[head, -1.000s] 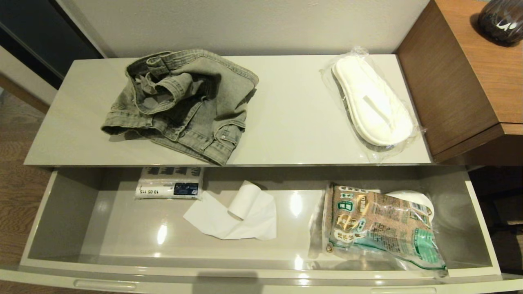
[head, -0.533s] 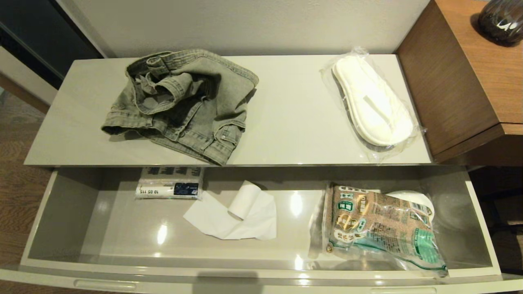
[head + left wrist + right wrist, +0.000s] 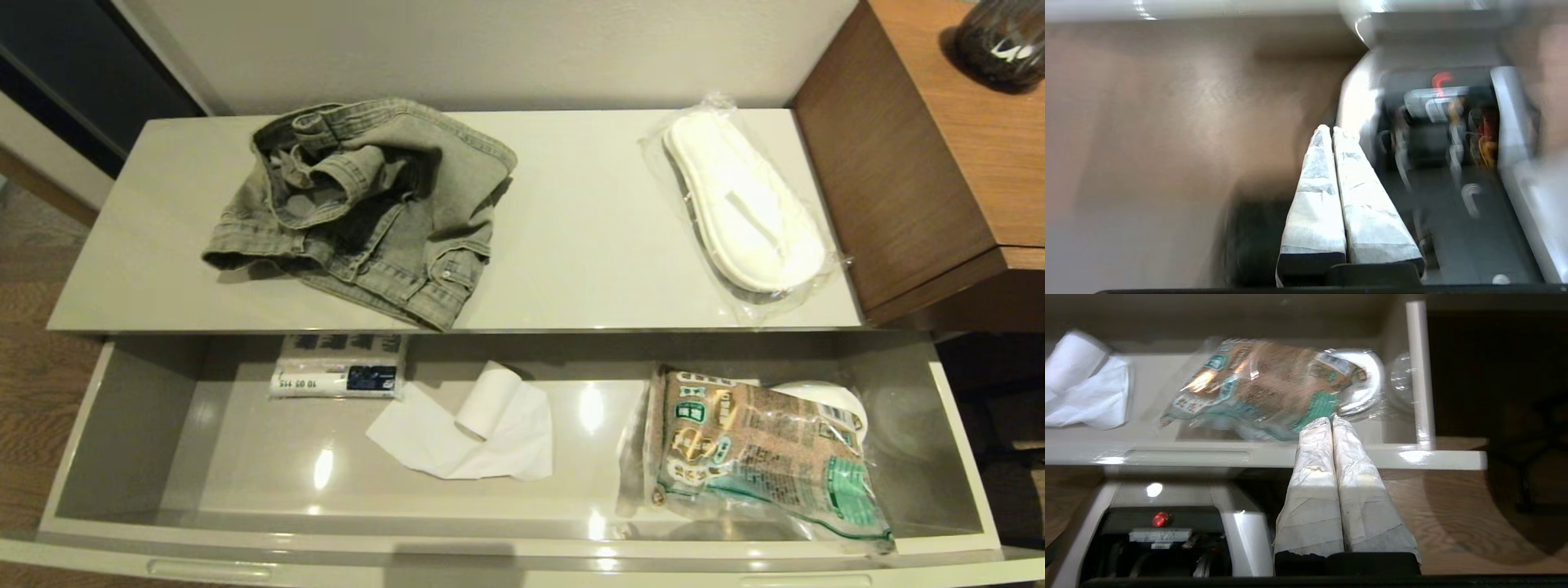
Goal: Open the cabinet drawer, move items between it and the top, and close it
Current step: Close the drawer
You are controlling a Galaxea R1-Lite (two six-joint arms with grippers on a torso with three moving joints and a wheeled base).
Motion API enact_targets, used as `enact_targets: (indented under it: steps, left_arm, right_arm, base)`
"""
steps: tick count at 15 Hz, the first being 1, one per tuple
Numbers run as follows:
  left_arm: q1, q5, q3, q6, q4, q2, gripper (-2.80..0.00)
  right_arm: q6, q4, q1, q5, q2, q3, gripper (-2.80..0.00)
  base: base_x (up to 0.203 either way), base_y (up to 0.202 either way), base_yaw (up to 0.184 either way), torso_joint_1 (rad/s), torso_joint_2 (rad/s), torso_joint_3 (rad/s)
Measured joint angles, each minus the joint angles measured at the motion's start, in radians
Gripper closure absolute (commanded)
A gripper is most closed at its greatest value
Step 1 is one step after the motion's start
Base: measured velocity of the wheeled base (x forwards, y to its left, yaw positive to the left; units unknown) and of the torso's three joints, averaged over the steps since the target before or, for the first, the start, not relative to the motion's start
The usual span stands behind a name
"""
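Drawer front: cabinet drawer (image 3: 131,425) stands pulled fully out, its glossy cream front nearest, with an oblong finger recess showing at each end of the lower edge.
Left gripper: left gripper (image 3: 1331,132) is absent from the head view; its wrist view shows the taped fingers pressed together, holding nothing, over brown floor beside the robot's own base.
Right gripper: right gripper (image 3: 1331,420) also has its fingers pressed together and empty, low in front of the drawer's right end, the tips lined up with the food packet.
Drawer, right: brown-and-green printed food packet (image 3: 759,449) lies flat, partly covering a white round dish (image 3: 824,400) behind it; its printed characters are too small to read.
Drawer, middle: white paper roll (image 3: 486,408) lies partly unrolled, its loose sheet spread on the pale floor.
Drawer, left rear: blue-and-white paper pack (image 3: 339,371) sits half under the overhang; "10 05 115" reads along its white edge.
Top, left: denim garment (image 3: 359,204) is crumpled in a heap on the top (image 3: 571,245), one corner reaching the front edge.
Top, right: wrapped slippers (image 3: 743,204) lie slantwise, well apart from the garment, just beside the wooden desk (image 3: 914,147).
Desk, far corner: dark round vessel (image 3: 1004,37), only partly in view.
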State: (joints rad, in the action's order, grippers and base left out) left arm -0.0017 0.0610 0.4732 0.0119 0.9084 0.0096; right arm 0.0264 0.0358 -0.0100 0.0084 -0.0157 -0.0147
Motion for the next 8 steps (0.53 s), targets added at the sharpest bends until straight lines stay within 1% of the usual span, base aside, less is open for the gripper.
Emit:
enact_targets:
  steps: [2, 3, 4, 5, 6, 8]
  left_arm:
    - [0.001, -0.035, -0.190, -0.023, -0.297, -0.004, 0.00]
    - [0.002, -0.047, -0.287, -0.024, -0.466, -0.004, 0.00]
    - [0.000, -0.054, -0.369, -0.024, -0.626, -0.005, 0.00]
    - [0.002, -0.060, -0.412, -0.023, -0.754, -0.005, 0.00]
    - [0.002, -0.068, -0.430, -0.021, -0.844, -0.006, 0.00]
    - [0.002, -0.072, -0.446, -0.009, -0.872, -0.006, 0.00]
  right_arm:
    - [-0.001, 0.005, 0.001, -0.001, 0.000, 0.001, 0.00]
    - [-0.001, 0.004, 0.001, 0.001, 0.000, 0.001, 0.00]
    - [-0.001, 0.003, 0.000, 0.001, 0.000, 0.001, 0.00]
    - [-0.001, 0.004, 0.001, 0.002, 0.000, 0.001, 0.00]
    - [0.000, 0.004, 0.001, 0.002, 0.000, 0.001, 0.00]
    - [0.003, 0.001, 0.001, 0.002, 0.000, 0.001, 0.00]
  base:
    - [0.000, 0.000, 0.000, 0.000, 0.00, 0.000]
    - [0.000, 0.000, 0.000, 0.000, 0.00, 0.000]
    - [0.000, 0.000, 0.000, 0.000, 0.00, 0.000]
    - [0.000, 0.000, 0.000, 0.000, 0.00, 0.000]
    - [0.000, 0.000, 0.000, 0.000, 0.00, 0.000]
    - [0.000, 0.000, 0.000, 0.000, 0.00, 0.000]
